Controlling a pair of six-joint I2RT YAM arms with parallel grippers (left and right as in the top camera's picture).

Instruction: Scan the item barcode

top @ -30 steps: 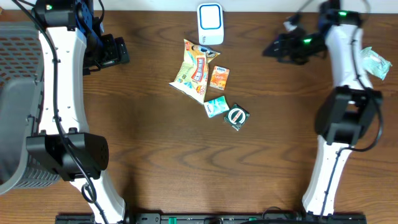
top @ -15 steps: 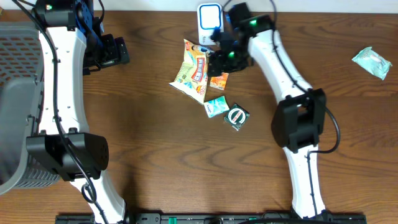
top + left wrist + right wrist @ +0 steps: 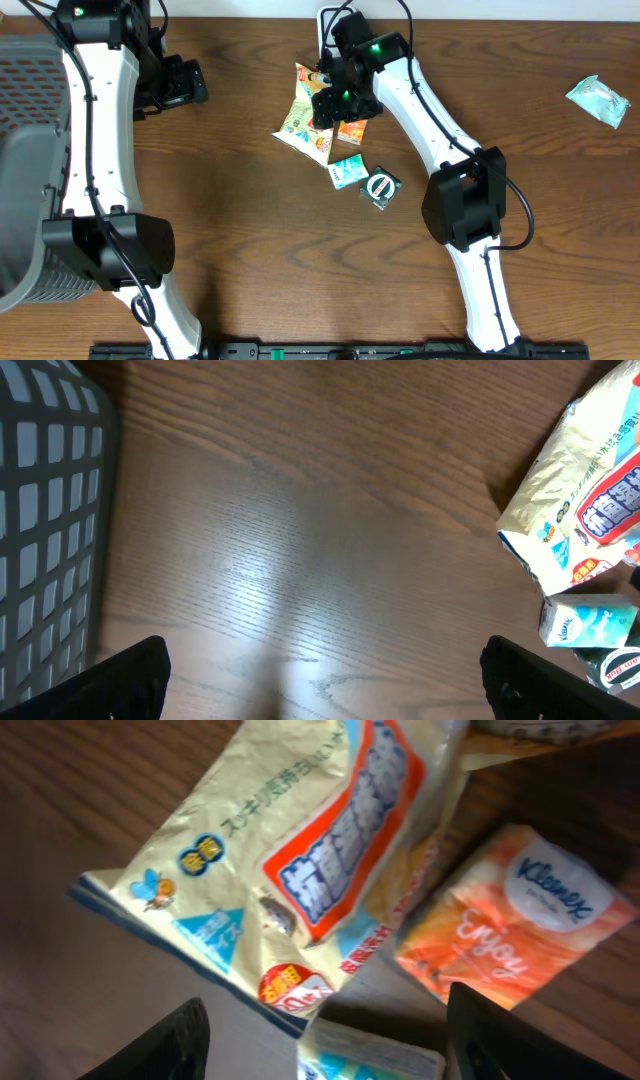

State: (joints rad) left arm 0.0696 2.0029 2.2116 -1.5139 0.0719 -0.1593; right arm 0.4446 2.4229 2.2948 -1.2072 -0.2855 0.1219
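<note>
Below right claw (image 3: 326, 1036): snack bag (image 3: 300, 870).

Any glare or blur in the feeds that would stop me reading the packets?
Left wrist: bright glare patch on the table, clear of the snack bag. Right wrist: slightly soft, yet the orange tissue pack lettering is legible. Overhead: sharp, evenly lit.

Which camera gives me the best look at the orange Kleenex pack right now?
Right wrist: the orange Kleenex pack fills the right side, its print readable, beside the yellow snack bag. Overhead shows only a small orange patch partly under the right claw. Left wrist does not show it.
</note>
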